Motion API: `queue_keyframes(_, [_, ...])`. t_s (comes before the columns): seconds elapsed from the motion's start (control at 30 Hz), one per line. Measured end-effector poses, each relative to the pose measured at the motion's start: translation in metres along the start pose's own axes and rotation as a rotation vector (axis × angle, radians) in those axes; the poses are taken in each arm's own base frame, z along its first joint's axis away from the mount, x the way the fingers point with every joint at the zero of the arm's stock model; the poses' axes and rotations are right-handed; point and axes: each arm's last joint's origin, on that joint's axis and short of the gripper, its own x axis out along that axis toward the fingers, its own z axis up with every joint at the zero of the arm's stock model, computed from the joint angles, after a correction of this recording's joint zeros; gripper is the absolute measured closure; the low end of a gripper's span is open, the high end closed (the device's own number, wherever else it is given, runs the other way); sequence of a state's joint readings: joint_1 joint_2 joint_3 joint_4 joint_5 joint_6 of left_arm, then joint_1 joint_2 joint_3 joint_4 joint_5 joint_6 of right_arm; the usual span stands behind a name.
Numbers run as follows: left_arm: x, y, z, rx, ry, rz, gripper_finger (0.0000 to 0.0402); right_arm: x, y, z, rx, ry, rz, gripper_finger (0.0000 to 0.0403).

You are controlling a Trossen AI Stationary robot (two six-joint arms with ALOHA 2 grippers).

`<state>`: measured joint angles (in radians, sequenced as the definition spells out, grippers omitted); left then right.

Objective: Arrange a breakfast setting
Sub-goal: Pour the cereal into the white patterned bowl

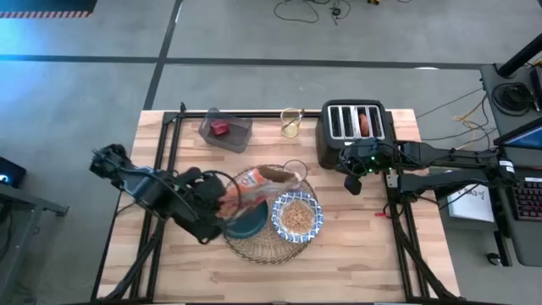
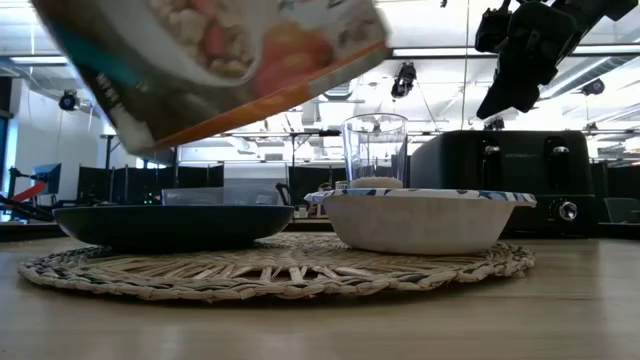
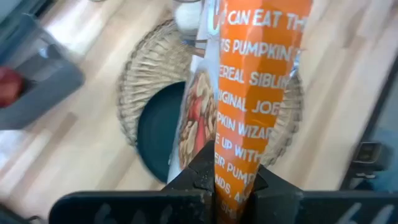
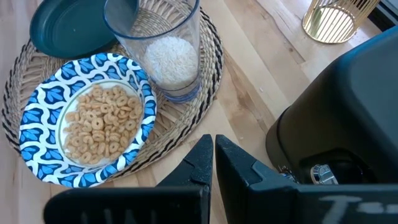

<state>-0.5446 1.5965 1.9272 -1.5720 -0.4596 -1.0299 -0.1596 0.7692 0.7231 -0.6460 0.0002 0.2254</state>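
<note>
A round woven placemat (image 1: 269,247) lies mid-table. On it rest a dark teal plate (image 1: 247,225), a blue-and-white bowl (image 1: 296,217) holding cereal rings, and a clear glass (image 1: 294,172) with white stuff at its bottom. The green-handled spoon is in the gold wire cup. My left gripper (image 3: 233,173) is shut on an orange cereal box (image 1: 254,183) above the plate. My right gripper (image 4: 213,152) is shut and empty. It hovers high between the toaster and the placemat, and it also shows in the high view (image 1: 351,180). My left gripper pinches the cereal box between its two fingers at the end nearest the arm (image 3: 235,163), one finger on each broad face, with the narrow orange side toward the wrist. The fingers come from the table's left. The box is lifted clear and tilted over the plate (image 2: 220,60).
A black four-slot toaster (image 1: 356,131) stands at the back right, with something in one slot. A grey container holding a red thing (image 1: 224,130) and a gold wire cup (image 1: 291,123) stand along the far edge. Bare wood lies near the front edge (image 1: 279,284).
</note>
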Motion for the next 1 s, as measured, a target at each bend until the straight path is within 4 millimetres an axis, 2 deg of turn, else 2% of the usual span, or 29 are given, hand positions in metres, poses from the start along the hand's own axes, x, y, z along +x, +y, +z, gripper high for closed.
queue_keyframes(0.3, [-0.007, 0.033, -0.015, -0.005, -0.027, -0.011, 0.0402, 0.000, 0.000, 0.000, 0.000, 0.000, 0.000, 0.0394])
queue_keyframes(0.47, [-0.016, 0.047, -0.013, 0.027, -0.179, 0.062, 0.0402, 0.000, 0.000, 0.000, 0.000, 0.000, 0.000, 0.0394])
queue_keyframes(0.67, [-0.020, 0.052, -0.011, 0.092, -0.353, 0.195, 0.0402, 0.000, 0.000, 0.000, 0.000, 0.000, 0.000, 0.0394])
queue_keyframes(0.83, [-0.019, 0.054, -0.010, 0.087, -0.495, 0.311, 0.0402, 0.000, 0.000, 0.000, 0.000, 0.000, 0.000, 0.0394])
queue_keyframes(1.0, [-0.008, 0.059, -0.016, 0.057, -0.658, 0.431, 0.0402, 0.000, 0.000, 0.000, 0.000, 0.000, 0.000, 0.0394])
